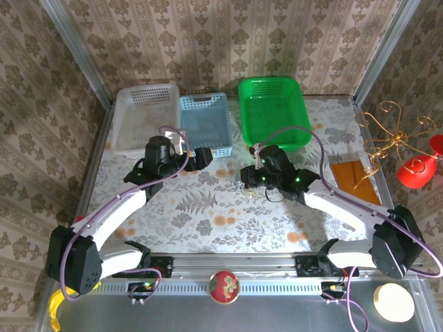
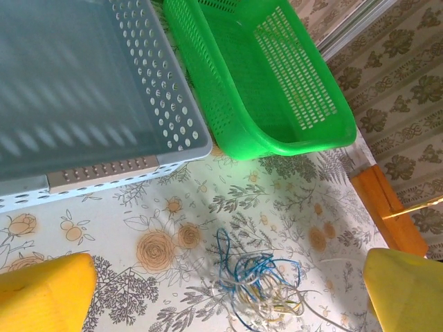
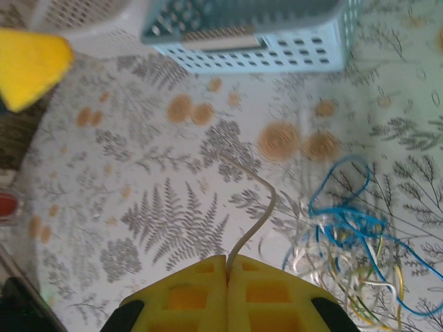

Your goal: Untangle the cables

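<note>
Cables (image 3: pixel 353 256) bunch just beside right end effector (image 3: pixel 227 263), clamped on pale strand (image 3: pixel 268 207), prob. theirs.

The left hand (image 2: pixel 225 292) is spread wide, arm stretched forward; the right hand (image 3: pixel 227 268) pinches tight on a cable (image 3: pixel 273 206).

The cables (image 1: pixel 252 185) lie on the table (image 1: pixel 208 221) before the row of baskets (image 1: pixel 204 98).

You'll see the cables (image 2: pixel 261 285) bunched in a loose tangle of blue, yellow and whitish loops near the table's (image 1: pixel 208 232) middle, one pale strand (image 3: pixel 266 207) curving away.
</note>
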Motion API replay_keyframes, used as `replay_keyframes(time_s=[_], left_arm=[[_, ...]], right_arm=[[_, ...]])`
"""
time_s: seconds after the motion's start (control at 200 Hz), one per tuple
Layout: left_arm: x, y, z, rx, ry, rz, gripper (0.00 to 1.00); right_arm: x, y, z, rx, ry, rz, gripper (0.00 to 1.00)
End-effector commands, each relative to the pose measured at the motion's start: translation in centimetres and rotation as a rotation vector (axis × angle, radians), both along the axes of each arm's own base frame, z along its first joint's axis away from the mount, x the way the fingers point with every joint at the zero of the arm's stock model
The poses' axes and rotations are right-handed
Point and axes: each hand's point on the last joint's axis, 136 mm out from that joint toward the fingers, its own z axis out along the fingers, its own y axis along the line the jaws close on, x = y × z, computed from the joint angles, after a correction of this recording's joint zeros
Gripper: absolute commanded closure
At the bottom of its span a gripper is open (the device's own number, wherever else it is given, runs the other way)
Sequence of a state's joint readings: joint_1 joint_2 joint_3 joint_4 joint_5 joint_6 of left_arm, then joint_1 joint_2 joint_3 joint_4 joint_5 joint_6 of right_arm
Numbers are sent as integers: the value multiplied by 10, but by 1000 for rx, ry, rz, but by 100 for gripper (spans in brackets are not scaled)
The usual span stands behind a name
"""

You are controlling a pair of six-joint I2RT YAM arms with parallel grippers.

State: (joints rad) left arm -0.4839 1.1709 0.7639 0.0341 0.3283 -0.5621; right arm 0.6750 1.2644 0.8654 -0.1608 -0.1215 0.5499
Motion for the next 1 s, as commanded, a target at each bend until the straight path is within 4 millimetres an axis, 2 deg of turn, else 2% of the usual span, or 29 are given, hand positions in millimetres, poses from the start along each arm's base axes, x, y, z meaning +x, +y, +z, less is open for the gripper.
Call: replay_keyframes(time_s=[0.0, 0.275, 0.625, 0.995], left_arm=[[-7, -8, 5, -32, -39, -56, 0], [-26, -21, -2, -65, -126, -201, 0], [-55, -48, -23, -29, -205, -367, 0], [-64, -77, -48, 63, -234, -450, 0]], right_arm=[[-4, 5, 29, 59, -42, 19, 100], [-3, 4, 68, 117, -106, 10, 100], [1, 8, 87, 158, -128, 2, 100], [1, 9, 116, 223, -160, -6, 100]])
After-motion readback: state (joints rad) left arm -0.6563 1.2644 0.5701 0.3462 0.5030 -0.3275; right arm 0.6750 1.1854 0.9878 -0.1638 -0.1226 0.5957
